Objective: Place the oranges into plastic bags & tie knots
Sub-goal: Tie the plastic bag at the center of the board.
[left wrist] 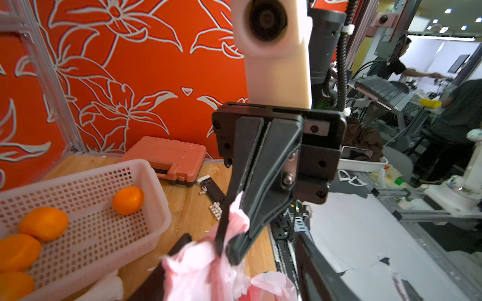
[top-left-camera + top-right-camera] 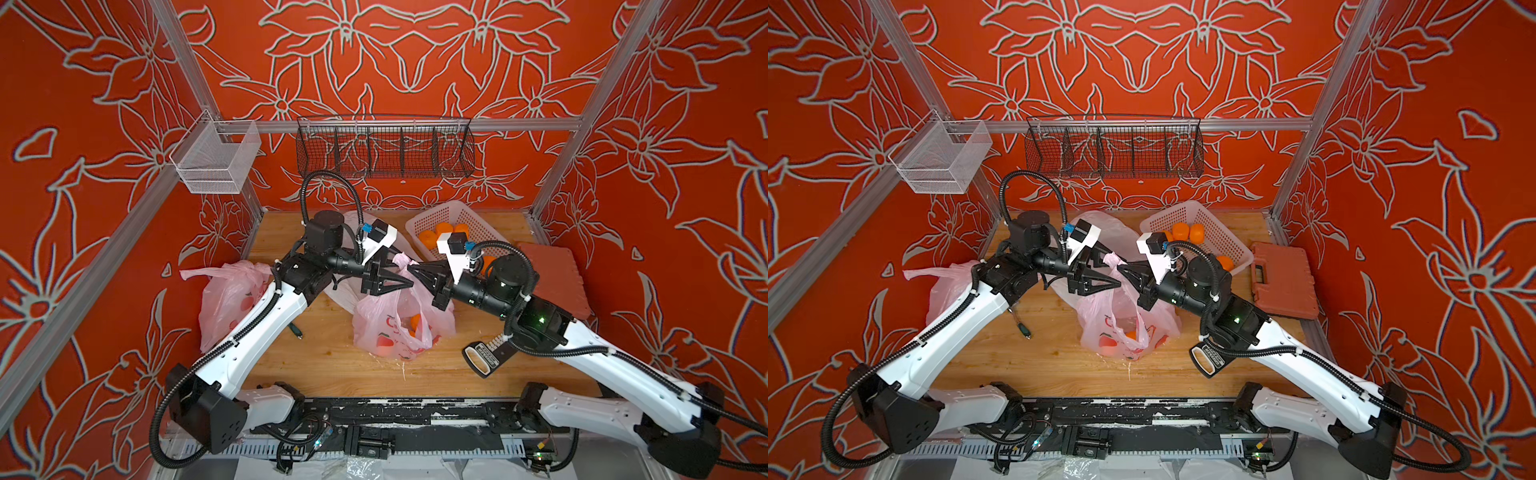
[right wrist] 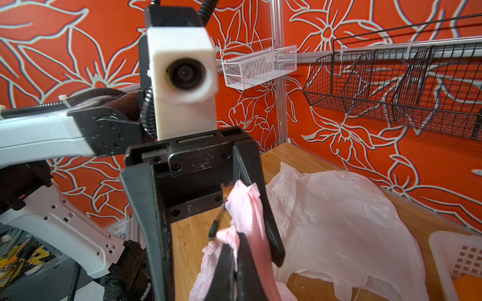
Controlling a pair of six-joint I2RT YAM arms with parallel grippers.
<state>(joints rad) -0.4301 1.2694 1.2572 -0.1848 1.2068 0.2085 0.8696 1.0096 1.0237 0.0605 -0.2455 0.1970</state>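
Observation:
A pink printed plastic bag (image 2: 386, 328) stands mid-table with oranges (image 2: 415, 322) showing through it. Its bunched handles (image 2: 401, 262) rise between both grippers; I cannot tell whether a knot is there. My right gripper (image 2: 409, 268) (image 3: 234, 241) is shut on the handle plastic. My left gripper (image 2: 403, 272) (image 1: 242, 237) faces it, jaws apart on either side of the same handles. A second pink bag (image 2: 228, 299) lies at the left under the left arm. A milky white bag (image 3: 339, 221) lies at the back. More oranges (image 1: 44, 222) sit in the perforated basket (image 2: 469, 224).
A red tool case (image 2: 552, 278) lies at the right edge. A black hand tool (image 2: 482, 357) sits under the right arm, and a green-handled tool (image 2: 296, 330) beside the left arm. A black wire rack (image 2: 384, 151) and a white mesh basket (image 2: 216, 162) hang on the walls.

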